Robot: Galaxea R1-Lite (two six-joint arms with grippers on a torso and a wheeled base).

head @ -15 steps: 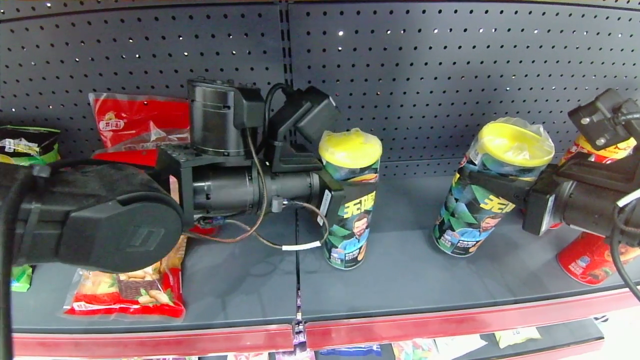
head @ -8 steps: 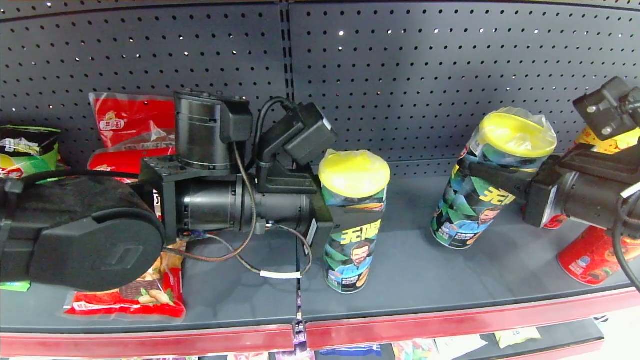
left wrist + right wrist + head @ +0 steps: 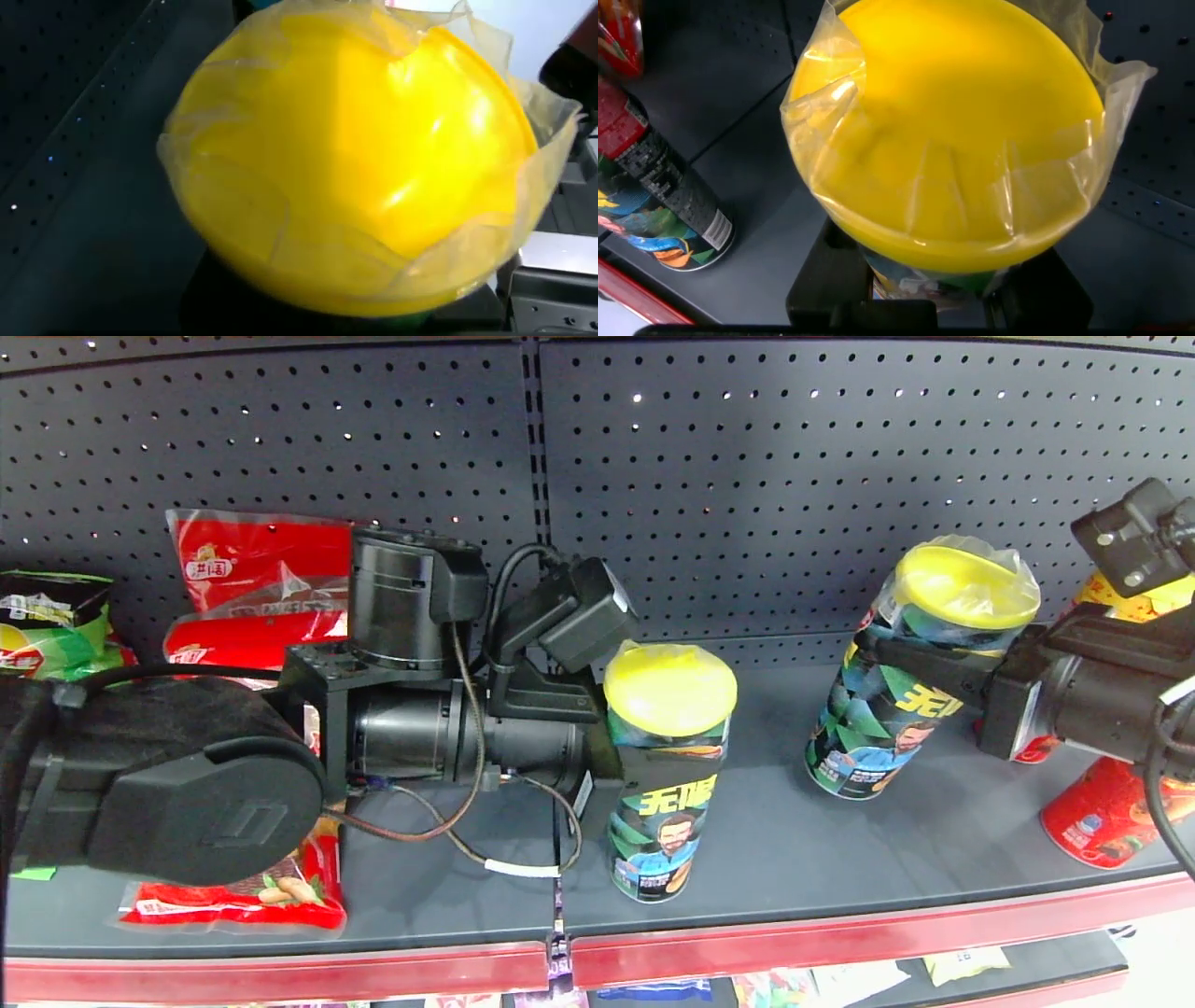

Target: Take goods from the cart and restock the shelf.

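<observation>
Left gripper (image 3: 624, 777) clamped on yellow-lidded can (image 3: 668, 803), lower centre of frame, held upright at shelf (image 3: 794, 859) front, probably so it sets down stable. Right gripper (image 3: 920, 674) clamped on second can (image 3: 898, 719), right of frame, tilted; likely awaiting placement.

Two green-and-blue printed cylindrical canisters, each with a film-wrapped yellow plastic lid. The left canister (image 3: 667, 784) (image 3: 355, 159) stands upright mid-way along the dark grey metal shelf (image 3: 794, 840), near its front edge. The right canister (image 3: 896, 709) (image 3: 952, 131) is tilted, its lid leaning rightward, farther back.
</observation>
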